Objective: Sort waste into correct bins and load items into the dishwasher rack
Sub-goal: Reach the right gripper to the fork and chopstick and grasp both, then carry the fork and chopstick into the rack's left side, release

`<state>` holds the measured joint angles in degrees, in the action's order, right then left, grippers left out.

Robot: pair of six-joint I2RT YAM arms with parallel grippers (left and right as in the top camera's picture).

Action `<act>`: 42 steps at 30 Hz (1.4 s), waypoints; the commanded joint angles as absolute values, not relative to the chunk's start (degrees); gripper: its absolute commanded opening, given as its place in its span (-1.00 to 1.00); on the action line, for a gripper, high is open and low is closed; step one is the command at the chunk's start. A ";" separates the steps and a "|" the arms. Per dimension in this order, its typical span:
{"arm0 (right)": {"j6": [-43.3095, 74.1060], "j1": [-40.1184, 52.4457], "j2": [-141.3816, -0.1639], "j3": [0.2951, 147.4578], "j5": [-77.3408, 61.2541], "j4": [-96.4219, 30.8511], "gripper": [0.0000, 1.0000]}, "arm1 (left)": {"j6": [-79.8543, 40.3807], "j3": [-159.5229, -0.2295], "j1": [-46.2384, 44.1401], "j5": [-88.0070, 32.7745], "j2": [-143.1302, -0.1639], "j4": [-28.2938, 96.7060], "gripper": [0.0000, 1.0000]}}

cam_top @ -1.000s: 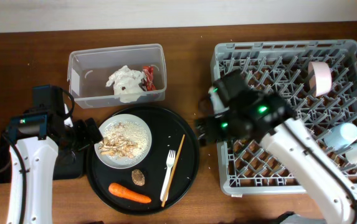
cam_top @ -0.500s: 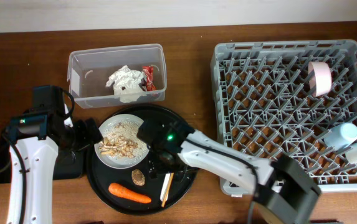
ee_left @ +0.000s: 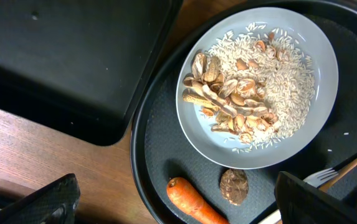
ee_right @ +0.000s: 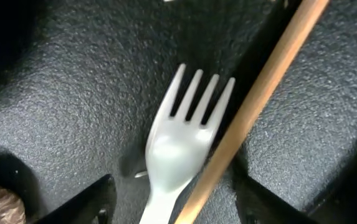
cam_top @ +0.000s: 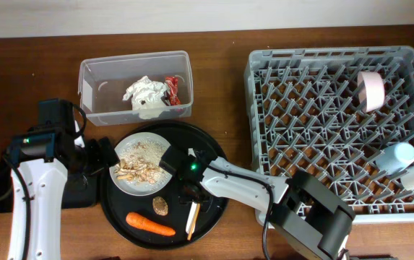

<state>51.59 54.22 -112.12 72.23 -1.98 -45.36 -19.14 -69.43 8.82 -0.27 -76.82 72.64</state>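
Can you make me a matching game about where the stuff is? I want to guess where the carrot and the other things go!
Things:
1. carrot
2. napkin
3. pink bowl
4. food scraps

Places:
A. in the grey rack
B. on the white plate
C. in the clear tub
D. straight on the round black tray

Pairs: 1-D, 2-C, 3-A, 4-B.

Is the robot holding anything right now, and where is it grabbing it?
Nothing yet. The right gripper is open around the white fork and a wooden stick; the left gripper is open and empty.
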 commanded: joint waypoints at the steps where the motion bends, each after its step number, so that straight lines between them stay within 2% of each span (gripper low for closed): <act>1: 51.96 54.52 -112.90 70.76 -0.08 -44.71 0.04 | -19.68 -69.47 9.17 -0.67 -76.69 72.66 0.99; 6: 51.94 54.52 -112.88 70.78 0.10 -44.71 -0.53 | -19.68 -69.47 9.17 -0.69 -76.69 72.69 0.99; 8: 51.96 54.52 -112.88 70.78 0.08 -44.71 -0.63 | -19.68 -69.47 9.17 -0.69 -76.69 72.69 0.99; 9: 51.96 54.52 -112.88 70.78 0.08 -44.73 -0.74 | -19.68 -69.47 9.17 -0.67 -76.69 72.69 0.99; 13: 51.94 54.52 -112.77 70.83 0.05 -44.75 -0.92 | -19.68 -69.47 9.17 -0.69 -76.69 72.69 0.99; 20: 51.00 54.37 -109.75 70.85 1.41 -44.71 -0.92 | -19.68 -69.47 9.17 -0.67 -76.69 72.73 0.99; 30: 40.66 53.54 -100.57 74.70 7.20 -48.71 -0.92 | -19.68 -69.47 9.17 -0.67 -76.69 72.97 0.99; 35: 34.13 46.41 -93.38 74.72 7.16 -55.88 -0.92 | -19.66 -69.47 9.17 -0.67 -76.69 72.97 0.99; 39: 25.32 35.99 -85.67 74.72 7.14 -61.73 -0.92 | -19.68 -69.47 9.17 -0.67 -76.69 72.97 0.99; 42: 20.38 28.67 -84.84 74.67 6.94 -65.58 -0.92 | -19.68 -69.47 9.17 -0.67 -76.69 72.97 0.99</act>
<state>26.85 33.58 -85.69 73.71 6.42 -63.51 -19.14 -69.43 8.82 -0.27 -76.82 72.86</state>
